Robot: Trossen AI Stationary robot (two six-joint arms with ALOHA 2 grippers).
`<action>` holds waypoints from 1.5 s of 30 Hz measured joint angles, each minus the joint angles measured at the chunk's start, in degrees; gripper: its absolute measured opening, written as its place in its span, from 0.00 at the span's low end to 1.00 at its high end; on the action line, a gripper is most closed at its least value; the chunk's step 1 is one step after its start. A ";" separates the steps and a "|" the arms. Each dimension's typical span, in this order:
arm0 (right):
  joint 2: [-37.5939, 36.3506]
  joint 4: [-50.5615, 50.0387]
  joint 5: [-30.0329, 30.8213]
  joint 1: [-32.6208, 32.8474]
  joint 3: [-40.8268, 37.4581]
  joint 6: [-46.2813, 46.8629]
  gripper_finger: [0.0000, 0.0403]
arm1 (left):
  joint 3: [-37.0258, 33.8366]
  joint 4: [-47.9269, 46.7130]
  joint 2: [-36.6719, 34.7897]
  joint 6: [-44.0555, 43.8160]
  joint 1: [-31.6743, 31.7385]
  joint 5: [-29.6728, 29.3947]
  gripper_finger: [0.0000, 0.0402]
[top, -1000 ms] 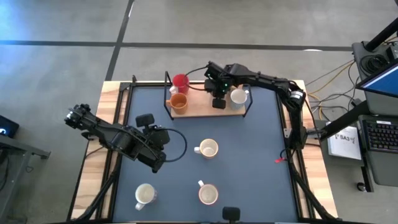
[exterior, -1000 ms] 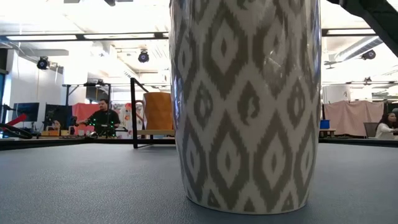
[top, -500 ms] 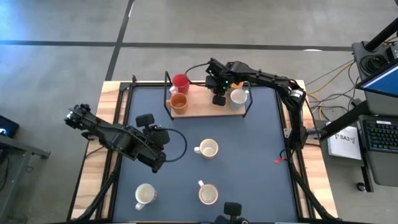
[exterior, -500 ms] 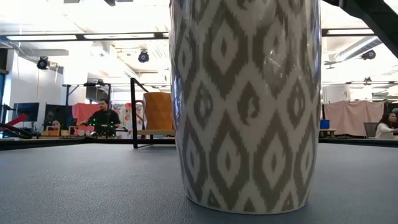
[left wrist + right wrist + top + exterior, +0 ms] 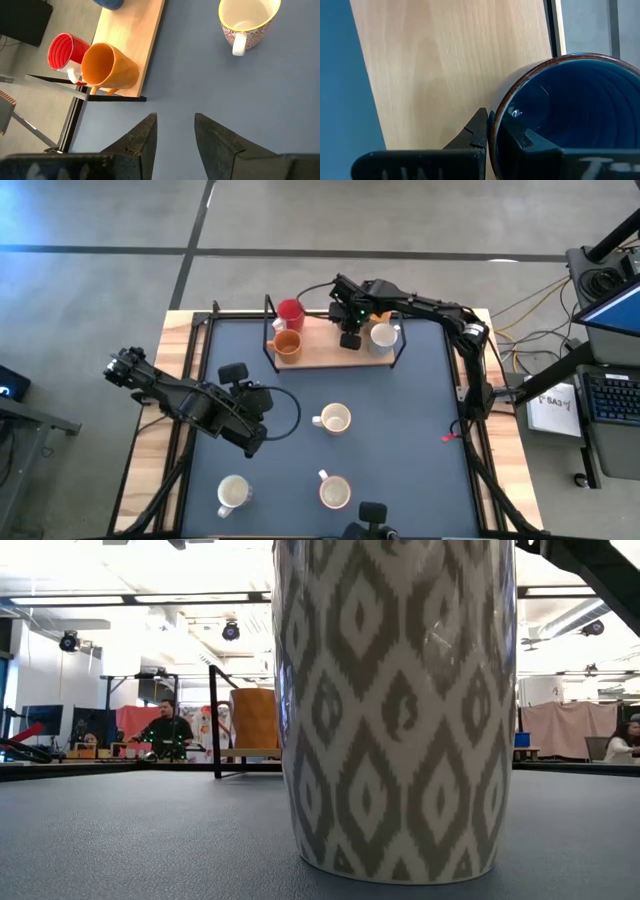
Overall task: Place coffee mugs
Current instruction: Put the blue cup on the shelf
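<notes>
A blue mug is over the wooden board at the table's far side, with my right gripper shut on its rim; in the high view the gripper hides it. On the board's left end sit a red mug and an orange mug, with a white mug at its right end. My left gripper hangs open above the table's left half, holding nothing. My right gripper pinches the blue mug's wall at the rim, one finger inside the mug and one outside. The fingers come steeply from above. The mug's mouth faces up; whether its base stands on the board I cannot tell.
Three pale mugs stand on the dark mat: one at the middle, one near the front that fills the low view, one at the front left. A black frame edges the board. People sit in the room beyond.
</notes>
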 joint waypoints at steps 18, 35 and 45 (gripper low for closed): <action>-0.34 -1.02 0.63 -0.05 -0.02 0.95 0.22 | 0.00 0.00 0.00 0.00 0.00 0.00 0.28; -1.90 -2.71 3.52 -0.03 -0.07 0.45 0.17 | 0.00 0.13 0.00 -0.20 0.02 0.00 0.28; -2.34 -0.46 3.57 -0.03 -0.09 0.49 0.20 | 0.00 0.28 0.00 -0.22 0.00 0.00 0.28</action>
